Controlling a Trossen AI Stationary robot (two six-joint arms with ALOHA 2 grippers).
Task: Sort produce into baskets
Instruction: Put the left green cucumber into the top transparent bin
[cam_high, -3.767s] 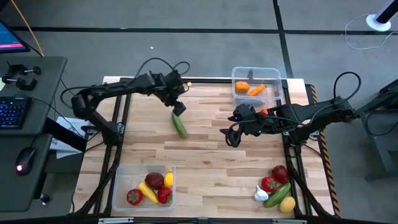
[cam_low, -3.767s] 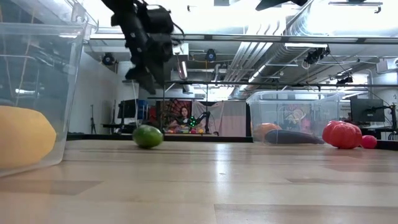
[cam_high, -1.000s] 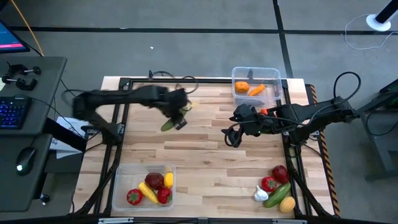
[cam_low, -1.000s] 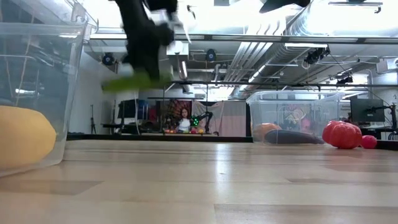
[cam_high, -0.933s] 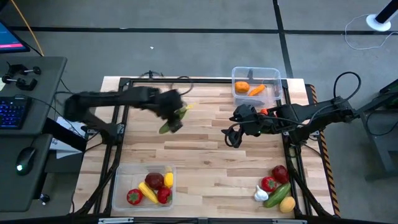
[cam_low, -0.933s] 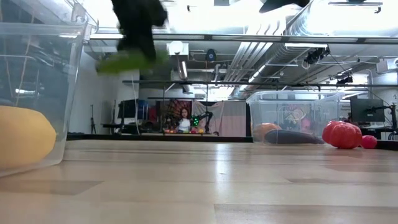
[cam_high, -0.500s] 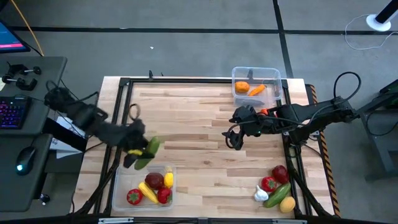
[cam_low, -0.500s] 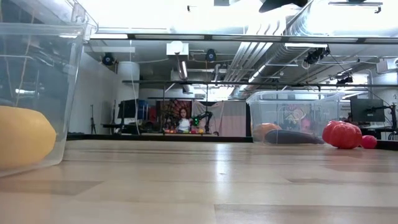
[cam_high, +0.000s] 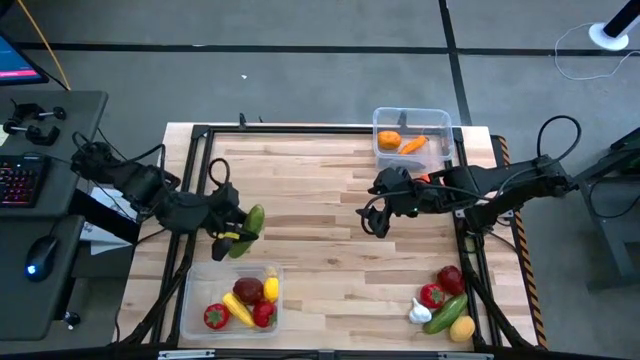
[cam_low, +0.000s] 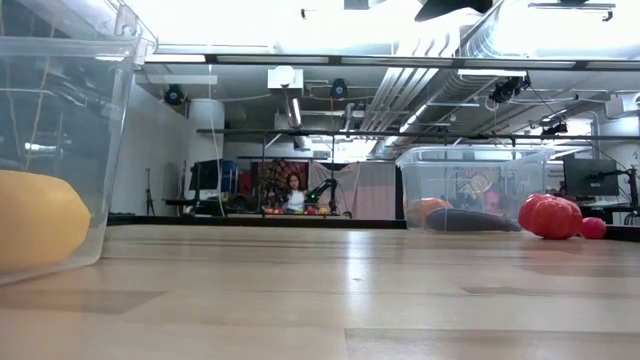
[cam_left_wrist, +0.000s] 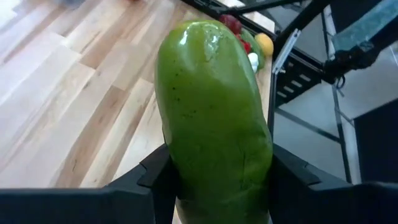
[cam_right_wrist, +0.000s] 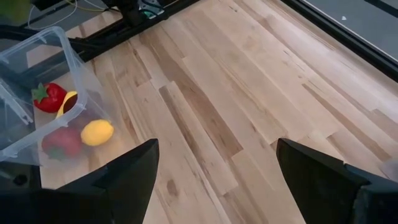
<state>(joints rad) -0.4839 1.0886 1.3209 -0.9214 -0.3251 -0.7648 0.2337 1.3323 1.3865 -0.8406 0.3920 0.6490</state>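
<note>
Left claw (cam_high: 240, 232): closed on the green cucumber (cam_high: 247, 230), fingers (cam_left_wrist: 292, 174) pressed to both of its flanks; held above the counter's left side, just beyond the far edge of the near basket (cam_high: 190, 300).
Cucumber: clear of the wood in the high view; fills most of the left wrist view (cam_left_wrist: 214, 118), glossy, finely speckled.
Right claw (cam_high: 372, 217): spread wide, nothing between the fingers (cam_right_wrist: 127, 171); poised over the counter right of centre, near the far basket (cam_high: 440, 118).
Near basket: clear tub at the counter's front left; holds a red strawberry-like piece (cam_high: 215, 317), a banana (cam_high: 238, 308), a dark reddish piece (cam_high: 248, 290), a lemon (cam_high: 270, 290) and a red piece (cam_high: 263, 314) (exact kinds of the reds hard to tell).
Far basket: clear tub at the back, right of centre; holds an orange round piece (cam_high: 388, 140) and a carrot (cam_high: 412, 145).
Loose produce: cluster at the front right corner, with a red apple (cam_high: 450, 278), a red tomato (cam_high: 432, 295), white garlic (cam_high: 420, 313), a second cucumber (cam_high: 446, 311) and a yellow-orange piece (cam_high: 462, 327), all touching or nearly so.
Counter (cam_high: 320, 250): light wood planks, dark frame around the edge.
Low view: part of the right arm visible at the top edge.
</note>
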